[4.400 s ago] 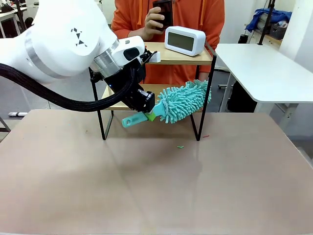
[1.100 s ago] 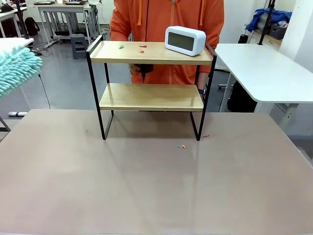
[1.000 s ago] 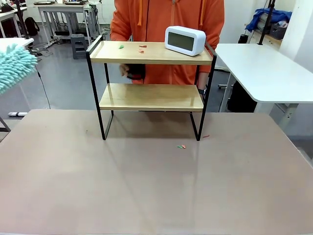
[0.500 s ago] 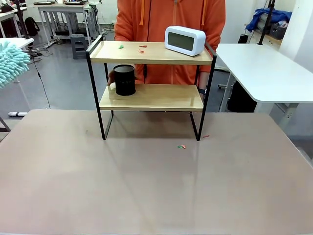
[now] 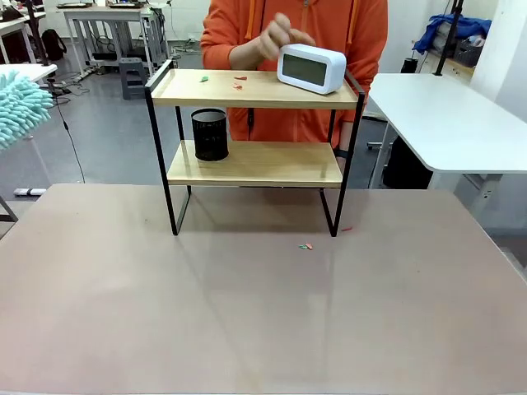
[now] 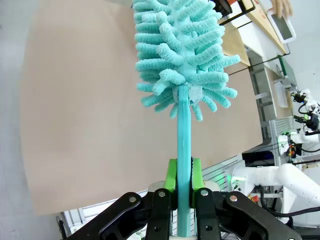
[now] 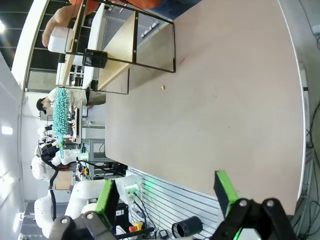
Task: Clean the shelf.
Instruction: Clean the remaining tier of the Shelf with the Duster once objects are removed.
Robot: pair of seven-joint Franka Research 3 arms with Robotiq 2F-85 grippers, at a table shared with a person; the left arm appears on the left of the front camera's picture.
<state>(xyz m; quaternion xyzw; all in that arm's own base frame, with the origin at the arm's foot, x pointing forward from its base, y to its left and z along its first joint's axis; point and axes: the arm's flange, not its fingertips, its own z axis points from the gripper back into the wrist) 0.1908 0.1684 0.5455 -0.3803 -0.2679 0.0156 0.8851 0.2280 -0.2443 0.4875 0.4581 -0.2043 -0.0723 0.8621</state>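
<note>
The shelf (image 5: 255, 163) stands at the table's far side, two wooden boards in a black frame. Small green and red scraps (image 5: 237, 81) lie on its top board beside a white clock (image 5: 311, 67), which the person's hand (image 5: 280, 37) touches. A black mesh cup (image 5: 210, 134) stands on the lower board at the left. My left gripper (image 6: 184, 177) is shut on the handle of a teal fluffy duster (image 6: 180, 50); its head shows at the far left (image 5: 20, 103), away from the shelf. My right gripper (image 7: 165, 195) is open and holds nothing, far from the shelf (image 7: 120, 45).
Tiny scraps (image 5: 306, 246) lie on the brown table in front of the shelf's right legs. A white table (image 5: 445, 115) stands at the right. The person in an orange hoodie (image 5: 296, 25) stands right behind the shelf.
My left arm pulled the duster from the lower board off to the far left. The person set the black cup on the lower board, then raised the hand to the clock.
</note>
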